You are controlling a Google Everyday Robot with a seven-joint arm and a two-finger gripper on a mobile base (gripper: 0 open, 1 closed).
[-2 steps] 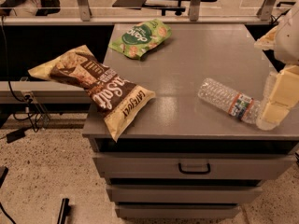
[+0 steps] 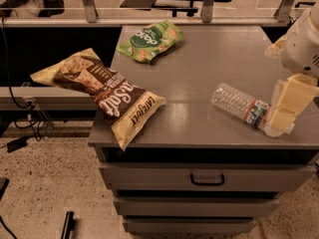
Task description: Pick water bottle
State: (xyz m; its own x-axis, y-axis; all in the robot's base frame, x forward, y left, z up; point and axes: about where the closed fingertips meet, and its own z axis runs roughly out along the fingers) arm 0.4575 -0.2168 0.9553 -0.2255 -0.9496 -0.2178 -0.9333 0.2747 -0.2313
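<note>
The water bottle is a small clear ribbed bottle with a red-white-blue label band. It lies on its side on the right part of the grey cabinet top, neck pointing right and toward the front edge. My gripper, cream-coloured under a white wrist housing, comes in from the right edge of the view. It is well above the bottle's neck end, covering the cap and reaching the label band only in the view.
A brown and cream snack bag lies across the cabinet's left edge, overhanging it. A green snack bag lies at the back left. Drawers with a handle sit below the front edge. A rail and chairs stand behind.
</note>
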